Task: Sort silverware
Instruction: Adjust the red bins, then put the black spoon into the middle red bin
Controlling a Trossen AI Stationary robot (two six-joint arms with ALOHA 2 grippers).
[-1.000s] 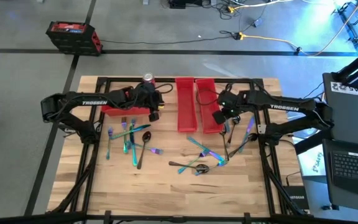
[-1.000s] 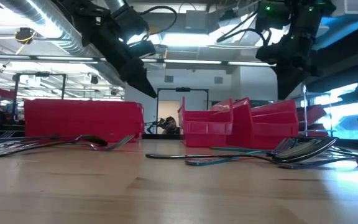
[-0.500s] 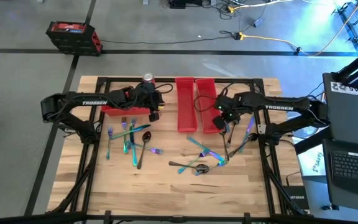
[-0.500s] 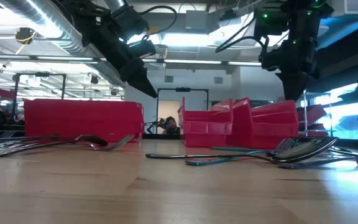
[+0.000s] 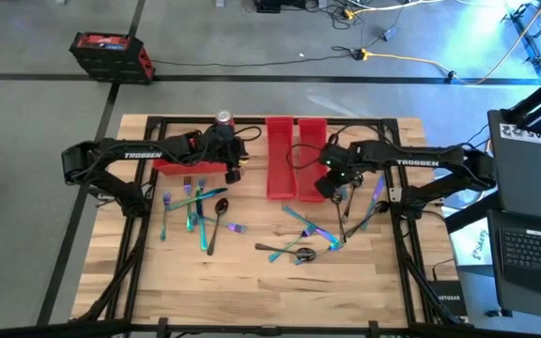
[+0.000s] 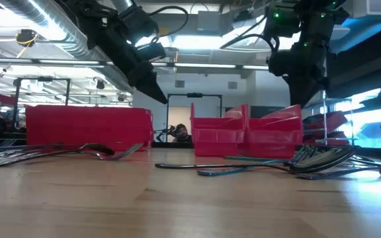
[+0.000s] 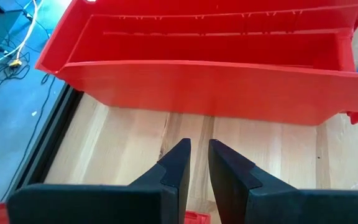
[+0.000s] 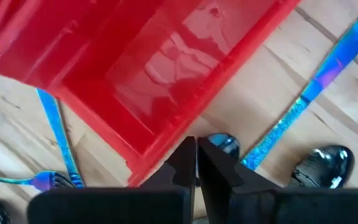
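Right pincer [image 5: 324,184], closed and empty, has swung inward against the near end of the rightmost red bin [image 5: 314,155], which now sits straighter beside its neighbour. Left pincer [image 5: 235,173] hovers nearly closed, empty. Silverware [image 5: 198,211] lies unsorted on the surface [image 5: 252,282]; sorting not started.

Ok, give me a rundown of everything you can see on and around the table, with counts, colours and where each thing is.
Red bins: three; two side by side at the far middle, one lying crosswise at far left.
Silverware: iridescent blue-teal-purple, some spoons dark; one scattered group left of centre, another right of centre; exact count unclear.
Soda can: one, red, far edge behind the left bin.
Table: one, light wood.
Toolbox: one, red and black, on the floor beyond the table.
Laptop: one, dark, right of the table.
Left gripper: nearly shut, empty, by the left bin.
Right gripper: shut, empty, at the right bin's near end.
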